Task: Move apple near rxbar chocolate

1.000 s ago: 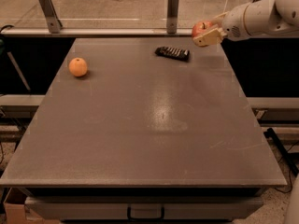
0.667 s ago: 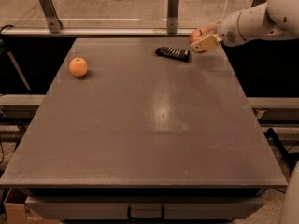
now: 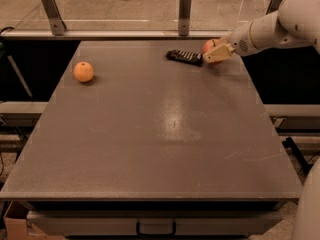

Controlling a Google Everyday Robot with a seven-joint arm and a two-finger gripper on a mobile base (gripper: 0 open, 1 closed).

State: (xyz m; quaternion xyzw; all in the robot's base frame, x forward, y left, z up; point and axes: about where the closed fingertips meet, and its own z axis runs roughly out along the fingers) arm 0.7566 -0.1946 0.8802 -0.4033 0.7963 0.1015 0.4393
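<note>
The apple (image 3: 208, 46) is red-pink and sits in my gripper (image 3: 214, 53) at the far right of the table, low over the surface. The gripper is opening around it, and its pale fingers cover most of the fruit. The rxbar chocolate (image 3: 184, 57) is a flat dark bar lying on the table just left of the apple, its right end almost touching the gripper. My white arm (image 3: 280, 24) comes in from the upper right.
A small orange fruit (image 3: 83, 72) lies at the far left of the grey table (image 3: 160, 134). A rail with three metal posts (image 3: 185, 6) runs along the table's far edge. The table's right edge is close under the arm.
My gripper has carried the apple straight down, right beside the dark bar. The bar and the orange have not moved.
</note>
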